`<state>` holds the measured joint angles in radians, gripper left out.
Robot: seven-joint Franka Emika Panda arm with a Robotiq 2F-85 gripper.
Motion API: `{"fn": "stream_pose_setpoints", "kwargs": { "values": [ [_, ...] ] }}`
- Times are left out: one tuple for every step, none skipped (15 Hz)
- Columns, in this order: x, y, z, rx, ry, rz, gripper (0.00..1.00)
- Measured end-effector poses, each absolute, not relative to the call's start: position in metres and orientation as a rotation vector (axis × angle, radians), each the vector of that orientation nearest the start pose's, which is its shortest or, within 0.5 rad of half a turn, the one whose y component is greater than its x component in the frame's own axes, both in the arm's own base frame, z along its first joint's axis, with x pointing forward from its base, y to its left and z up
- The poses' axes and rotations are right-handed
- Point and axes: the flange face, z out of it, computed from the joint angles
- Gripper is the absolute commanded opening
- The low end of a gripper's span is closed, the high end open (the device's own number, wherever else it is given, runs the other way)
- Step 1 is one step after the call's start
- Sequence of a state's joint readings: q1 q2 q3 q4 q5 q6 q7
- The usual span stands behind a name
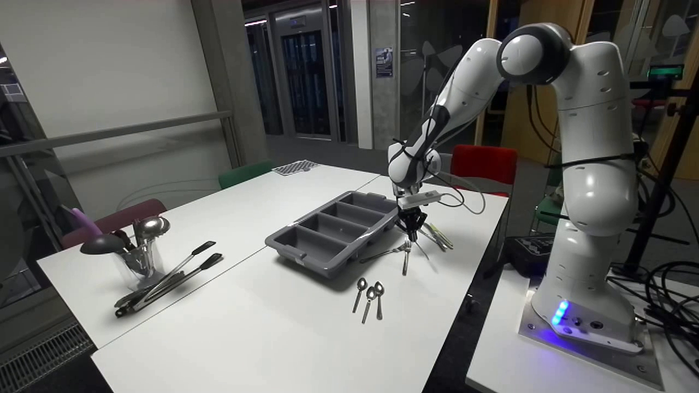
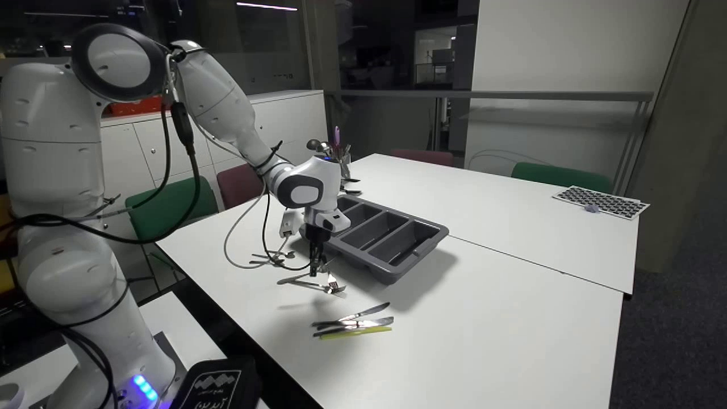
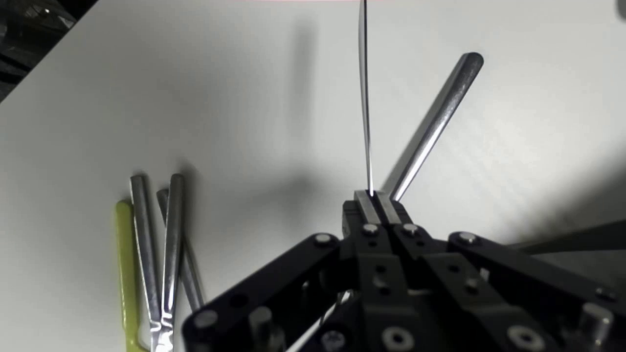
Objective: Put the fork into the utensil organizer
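Slim silver metal fork [image 3: 365, 98]: held between the tips of the black two-fingered claw [image 3: 372, 196], handle edge-on in the wrist view. Its blurred shadow falls apart from it, so I judge it lifted. The tines cannot be made out; calling it a fork leans on the task.
Claw: pressed nearly together, pinching the fork; the only one here.
Dark grey rectangular plastic utensil organizer [image 1: 334, 228]: near the claw, to its left in an exterior view; in an exterior view its near wall [image 2: 360, 264] stands behind the claw and to the right.
Fork's long axis: the handle points away from the organizer, toward the white arm base [image 1: 584, 289]; it seems roughly to follow the dividers [image 2: 388, 234], so I expect little turning.
Coming move: likely a raise over that near wall, then a short carry; the hidden end would lead and could catch the rim.
Loose silver metal forks [image 1: 406, 263]: at least two, below and beside the claw on the flat white surface [image 1: 262, 338].
Silver metal knives [image 3: 171, 239]: loosely bundled with a yellow-green utensil [image 3: 126, 264], apart from the forks.
Three silver metal spoons [image 1: 369, 295]: beyond the forks, on the opposite side from the knives.
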<state>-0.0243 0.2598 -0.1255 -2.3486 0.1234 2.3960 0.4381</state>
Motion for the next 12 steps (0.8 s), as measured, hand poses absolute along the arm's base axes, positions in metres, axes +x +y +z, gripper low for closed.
{"fn": "stream_pose_setpoints", "kwargs": {
  "values": [
    [0.484,-0.074,0.216,-2.950,1.024,0.308,0.00],
    [0.483,-0.074,0.225,-2.973,0.996,0.285,0.00],
    [0.482,-0.073,0.235,-2.995,0.967,0.263,0.00],
    [0.481,-0.073,0.245,-3.015,0.942,0.249,0.00],
    [0.481,-0.072,0.255,-3.037,0.913,0.245,0.00],
    [0.480,-0.071,0.263,-3.062,0.878,0.244,0.00],
    [0.479,-0.070,0.271,-3.089,0.838,0.245,0.00],
    [0.478,-0.069,0.278,-3.122,0.787,0.247,0.00],
    [0.477,-0.068,0.285,-3.155,0.728,0.250,0.00],
    [0.476,-0.067,0.290,-3.189,0.659,0.251,0.00],
    [0.476,-0.065,0.295,-3.220,0.581,0.252,0.00],
    [0.476,-0.064,0.298,-3.246,0.498,0.249,0.00]
  ]
}}
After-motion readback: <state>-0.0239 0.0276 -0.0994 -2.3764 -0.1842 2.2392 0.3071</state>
